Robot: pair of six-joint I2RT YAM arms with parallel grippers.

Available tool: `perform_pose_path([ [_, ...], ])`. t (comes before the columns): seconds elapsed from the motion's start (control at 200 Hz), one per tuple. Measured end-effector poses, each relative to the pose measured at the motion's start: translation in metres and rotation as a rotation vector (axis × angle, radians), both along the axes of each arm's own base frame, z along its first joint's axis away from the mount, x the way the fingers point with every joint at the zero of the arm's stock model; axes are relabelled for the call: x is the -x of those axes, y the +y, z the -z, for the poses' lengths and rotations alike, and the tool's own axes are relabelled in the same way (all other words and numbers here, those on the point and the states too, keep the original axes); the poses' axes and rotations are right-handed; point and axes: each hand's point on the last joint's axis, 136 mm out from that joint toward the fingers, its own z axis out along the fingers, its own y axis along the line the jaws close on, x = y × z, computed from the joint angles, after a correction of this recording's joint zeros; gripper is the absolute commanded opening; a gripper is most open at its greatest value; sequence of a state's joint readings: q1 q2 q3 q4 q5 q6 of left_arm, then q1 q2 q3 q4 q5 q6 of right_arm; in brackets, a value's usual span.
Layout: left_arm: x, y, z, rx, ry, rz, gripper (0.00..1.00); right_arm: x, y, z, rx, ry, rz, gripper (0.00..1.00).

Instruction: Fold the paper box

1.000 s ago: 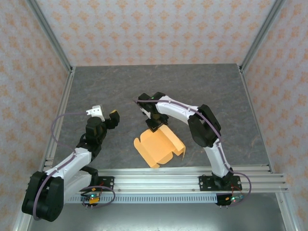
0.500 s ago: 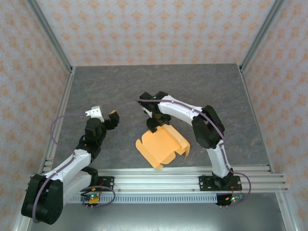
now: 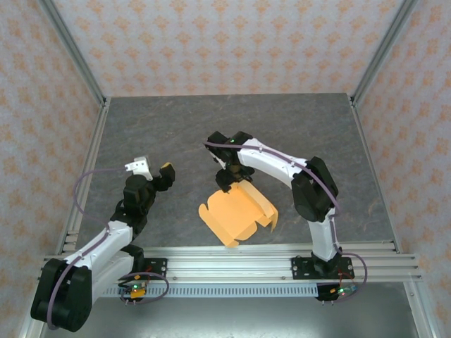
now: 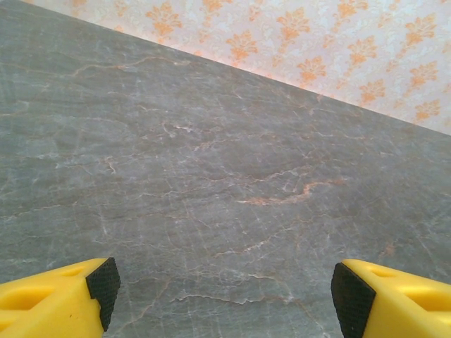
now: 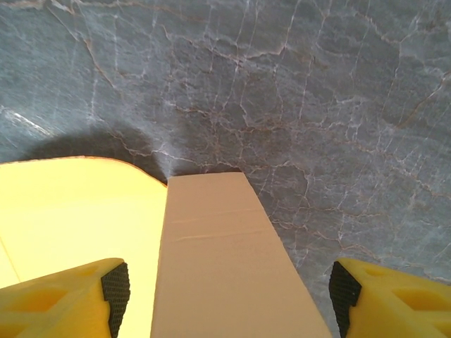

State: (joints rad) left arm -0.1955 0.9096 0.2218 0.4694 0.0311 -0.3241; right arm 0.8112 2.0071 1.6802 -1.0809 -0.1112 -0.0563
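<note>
Two arms share one half-formed workpiece: the light orange-tan thin cardboard paper box (image 3: 236, 213) lies on the grey marbled worktop (image 3: 303, 127) between them, closer to the right arm (image 3: 271, 160), with most of the sheet flat and one tan panel (image 5: 218, 260) lifted off the flat part. The right arm reaches over the box's far edge, probably so that its jaws can straddle this lifted panel and work the fold. In the right wrist view the jaws stand wide apart, the panel runs up the gap between the black pads (image 5: 116, 289), and neither pad presses on it, so nothing is grasped. The left arm (image 3: 106, 236) waits well apart to the box's left, seemingly to leave room. Its jaws gape just as wide over bare worktop, holding and touching nothing.
</note>
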Motion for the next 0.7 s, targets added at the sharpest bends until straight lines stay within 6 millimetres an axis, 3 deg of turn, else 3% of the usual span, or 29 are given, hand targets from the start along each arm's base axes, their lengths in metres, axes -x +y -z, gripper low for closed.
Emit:
perform_pose_path([
  [0.245,0.002,-0.008,-0.007,0.021,-0.042,0.044,0.82,0.001,0.000,0.004,0.004,0.010,0.008,0.54],
  [0.57,0.000,-0.028,-0.019,0.042,-0.096,0.160,0.82,0.002,-0.001,0.014,0.017,0.023,-0.051,0.49],
  [0.701,0.000,-0.061,-0.009,0.011,-0.064,0.311,0.81,0.012,-0.010,0.018,0.016,0.016,-0.161,0.49],
])
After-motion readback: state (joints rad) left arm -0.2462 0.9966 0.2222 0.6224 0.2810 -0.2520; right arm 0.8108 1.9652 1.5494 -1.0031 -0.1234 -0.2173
